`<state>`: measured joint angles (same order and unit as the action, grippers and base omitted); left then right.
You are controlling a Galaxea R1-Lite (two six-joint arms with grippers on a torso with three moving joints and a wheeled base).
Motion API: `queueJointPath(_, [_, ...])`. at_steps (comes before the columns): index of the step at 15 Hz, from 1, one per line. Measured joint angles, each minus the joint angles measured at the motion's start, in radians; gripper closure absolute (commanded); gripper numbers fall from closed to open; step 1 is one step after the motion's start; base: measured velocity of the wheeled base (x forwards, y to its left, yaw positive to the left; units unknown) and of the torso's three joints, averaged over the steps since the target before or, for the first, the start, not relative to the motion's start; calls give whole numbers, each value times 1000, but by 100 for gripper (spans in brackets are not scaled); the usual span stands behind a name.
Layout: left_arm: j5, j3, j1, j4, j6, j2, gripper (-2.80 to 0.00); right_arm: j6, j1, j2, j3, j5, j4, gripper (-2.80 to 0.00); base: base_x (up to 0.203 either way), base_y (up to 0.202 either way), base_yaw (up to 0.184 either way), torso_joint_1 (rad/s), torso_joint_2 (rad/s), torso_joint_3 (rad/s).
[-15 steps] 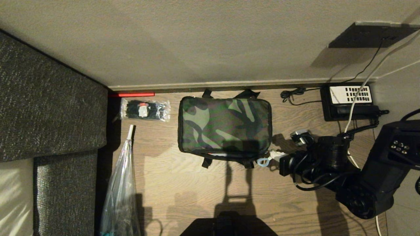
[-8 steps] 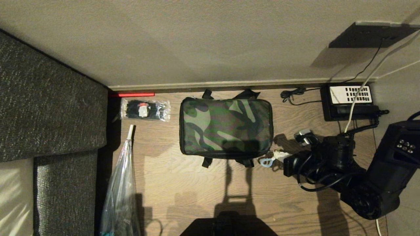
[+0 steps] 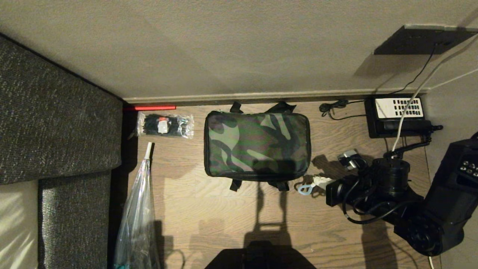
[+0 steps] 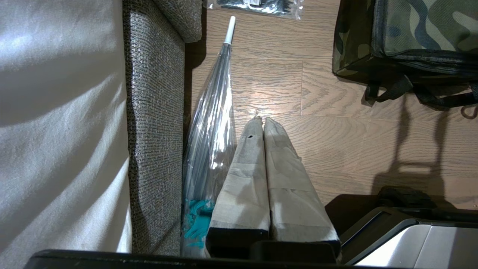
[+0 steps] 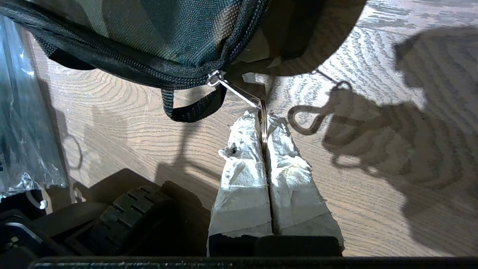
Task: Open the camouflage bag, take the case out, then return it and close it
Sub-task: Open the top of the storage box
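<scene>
The bag [image 3: 257, 146] lies flat on the floor [image 3: 209, 209] against the wall, lid down and zipped along the edge I can see, so nothing of its inside shows and the case is out of sight. A clear packet [image 3: 165, 125] of black ties sits just to its left, and a phone [image 3: 396, 116] well off to its right. My right gripper [image 5: 264, 114] is beside the bag's near right corner, its taped fingers [image 5: 242, 157] pressed together on the metal ring [image 5: 263, 123] of the zipper pull; only my right wrist view shows that pinch, while from my head the spot is just a pale blur by a blue loop [image 3: 304, 188], perhaps part of the pull. My left gripper [image 4: 261, 121] hangs parked over the floor next to a wrapped umbrella [image 4: 213, 123], fingers together on nothing. Compared with a second ago, my right arm has drawn away to the right and the bag's near edge now looks fully closed.
</scene>
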<state>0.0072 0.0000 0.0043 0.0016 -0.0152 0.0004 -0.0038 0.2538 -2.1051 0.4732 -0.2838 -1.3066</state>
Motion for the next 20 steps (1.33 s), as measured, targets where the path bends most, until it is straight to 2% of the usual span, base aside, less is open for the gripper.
queueJointPath(4, [0, 0, 0, 0, 1, 0, 0, -4, -23, 7, 31, -2, 1, 0, 0, 0, 0, 0, 0, 0])
queueJointPath(9, [0, 0, 0, 0, 0, 0, 0, -75, -68, 12, 51, -11, 1, 0, 0, 0, 0, 0, 0, 0])
queueJointPath(14, [0, 0, 0, 0, 0, 0, 0, -76, -73, 7, 50, -23, 8, 0, 0, 0, 0, 0, 0, 0])
queueJointPath(15, [0, 0, 0, 0, 0, 0, 0, -76, -73, 8, 47, -36, 9, -280, 0, 0, 0, 0, 0, 0])
queueJointPath(20, [0, 0, 0, 0, 0, 0, 0, -74, -71, 9, 24, -57, 11, -280, 0, 0, 0, 0, 0, 0])
